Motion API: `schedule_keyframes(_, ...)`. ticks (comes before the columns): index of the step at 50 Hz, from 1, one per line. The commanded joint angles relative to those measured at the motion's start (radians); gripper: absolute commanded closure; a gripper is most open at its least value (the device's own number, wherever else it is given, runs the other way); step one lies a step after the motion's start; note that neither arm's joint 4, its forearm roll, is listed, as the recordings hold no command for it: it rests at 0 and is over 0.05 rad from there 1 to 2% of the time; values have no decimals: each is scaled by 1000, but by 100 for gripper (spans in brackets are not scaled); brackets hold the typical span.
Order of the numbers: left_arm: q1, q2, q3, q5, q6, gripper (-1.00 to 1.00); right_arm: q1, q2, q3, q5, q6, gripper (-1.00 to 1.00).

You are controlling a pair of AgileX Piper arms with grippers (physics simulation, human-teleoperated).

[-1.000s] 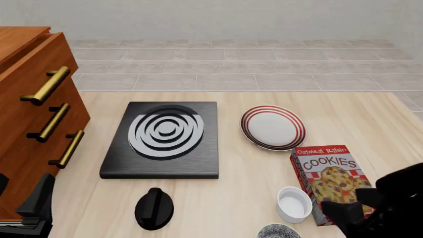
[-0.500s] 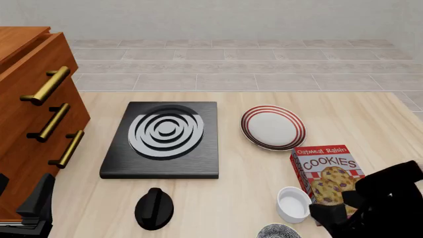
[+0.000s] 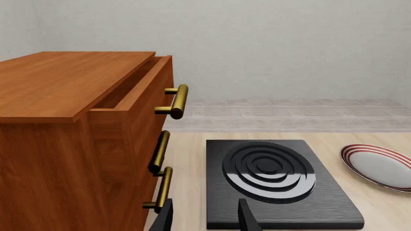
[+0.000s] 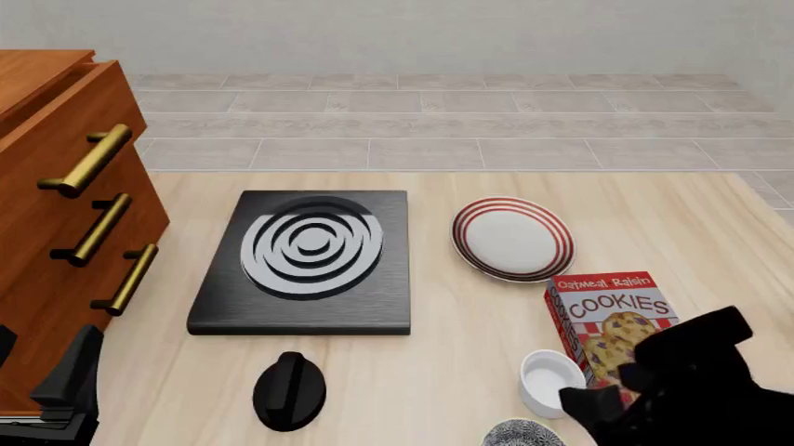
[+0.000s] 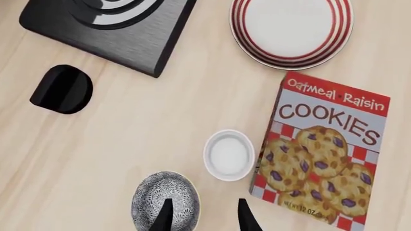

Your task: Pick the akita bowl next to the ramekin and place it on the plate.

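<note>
Akita bowl resting on the bench, just beside the ramekin, well apart from the plate. Right tool open above the bowl's rim, apparently not touching. Left tool open, empty, near the drawer cabinet.

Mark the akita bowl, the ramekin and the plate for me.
akita bowl [image 5: 165, 200]: right wrist view, on its speckled inside.
ramekin [image 5: 228, 154]: right wrist view, centre of its white inside.
plate [image 4: 512, 238]: front view, on its white centre.
</note>
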Motion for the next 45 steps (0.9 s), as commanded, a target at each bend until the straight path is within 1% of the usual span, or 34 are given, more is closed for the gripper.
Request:
schedule_keyframes(1,0,0,0,0,0,-100,18,29,25,-41,18,-100)
schedule_keyframes(21,0,0,0,0,0,-100,44,59,64,-84,41,-100)
schedule_keyframes(45,0,0,0,0,0,-100,63,98,107,-138,49,-100)
